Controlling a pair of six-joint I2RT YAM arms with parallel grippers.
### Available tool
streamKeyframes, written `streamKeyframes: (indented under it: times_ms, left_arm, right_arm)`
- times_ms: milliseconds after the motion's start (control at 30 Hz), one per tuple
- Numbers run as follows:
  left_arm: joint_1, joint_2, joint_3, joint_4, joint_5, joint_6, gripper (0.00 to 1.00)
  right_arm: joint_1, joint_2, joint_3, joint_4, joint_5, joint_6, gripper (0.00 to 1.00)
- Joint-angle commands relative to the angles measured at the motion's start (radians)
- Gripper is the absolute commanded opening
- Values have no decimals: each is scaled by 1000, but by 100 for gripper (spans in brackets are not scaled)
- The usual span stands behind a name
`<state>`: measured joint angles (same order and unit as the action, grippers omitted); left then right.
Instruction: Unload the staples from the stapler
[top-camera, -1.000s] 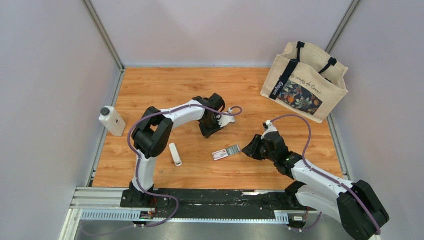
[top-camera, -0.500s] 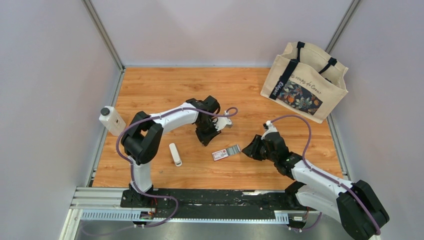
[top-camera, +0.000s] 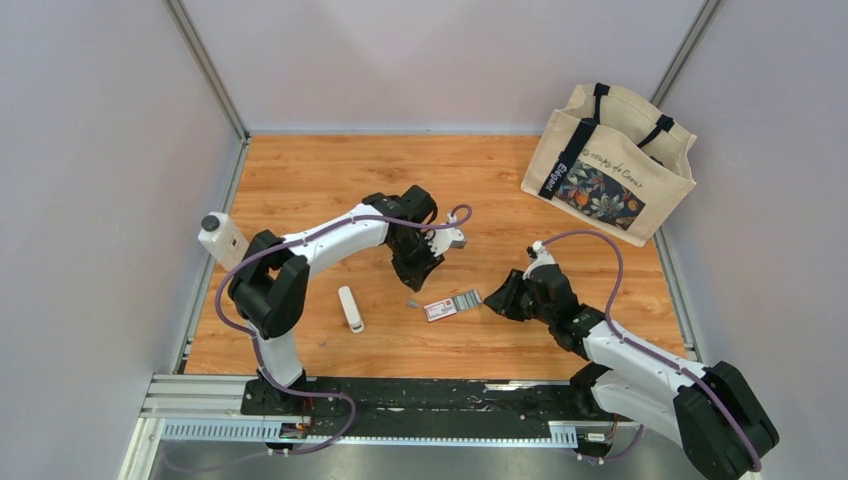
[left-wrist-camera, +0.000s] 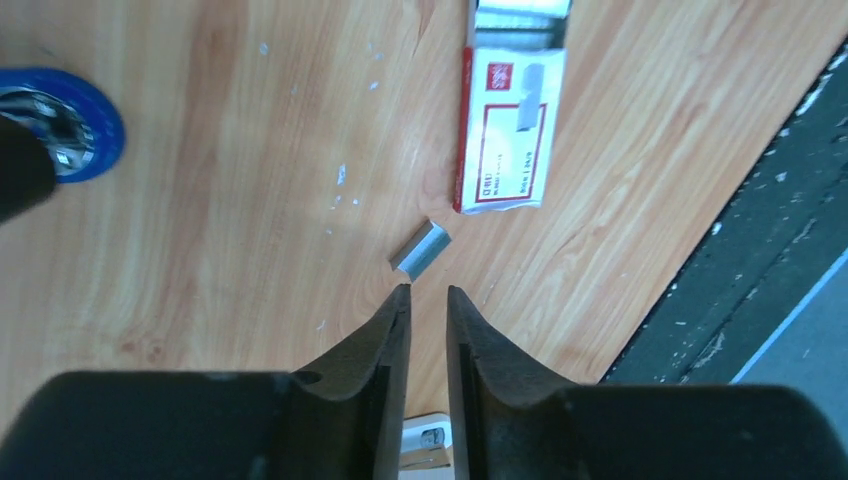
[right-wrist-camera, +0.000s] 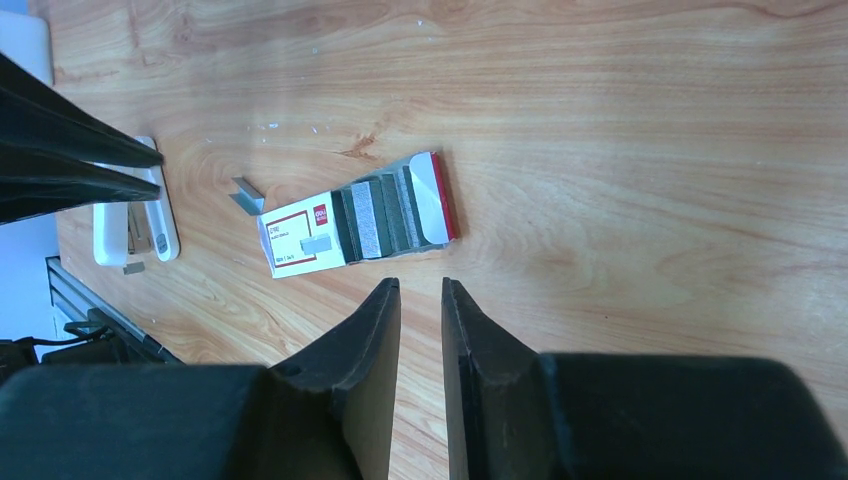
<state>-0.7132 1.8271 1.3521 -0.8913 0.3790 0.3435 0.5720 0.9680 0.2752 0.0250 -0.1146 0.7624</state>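
Of the stapler (left-wrist-camera: 75, 120) only a white end shows in the left wrist view, at the bottom edge, between the jaws. A short strip of staples (left-wrist-camera: 420, 249) lies on the desk (left-wrist-camera: 230, 200), just ahead of the left tool (left-wrist-camera: 428, 290), whose jaws stand narrow and empty. The box (left-wrist-camera: 505, 140) lies just beside the strip. The right tool (right-wrist-camera: 420, 283), also narrow and empty, is near the box's open end.

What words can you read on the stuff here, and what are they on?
"Elegant": on the black strap of the tote bag.
Cursive line on the bag front: too blurred to read.
Staple box: red logo and print, too small to read.
White bottle label: too small.
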Motion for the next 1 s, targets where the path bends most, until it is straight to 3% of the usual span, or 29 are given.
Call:
streamKeyframes:
  times_ms: [0,267,433,467,733,967]
  left_arm:
    - [-5,-81,61,-28,49,40,30]
    - [-57,-141,-118,40,17,290,41]
    - [-57,-198,-217,135,75,457,48]
    - [-57,-204,-243,156,84,510,56]
    - [-74,-135,-214,184,64,580,63]
    - [-121,-68,-186,195,-38,592,65]
  right_arm:
    - [-6,-17,-10,52,-5,3,25]
    - [-17,-12,-14,67,-22,-2,27]
    - [-21,-21,-22,76,-28,3,31]
    - [-23,-23,-25,76,-28,5,32]
    - [-40,-52,-44,82,-37,12,33]
    - [-64,-84,-73,96,-60,20,33]
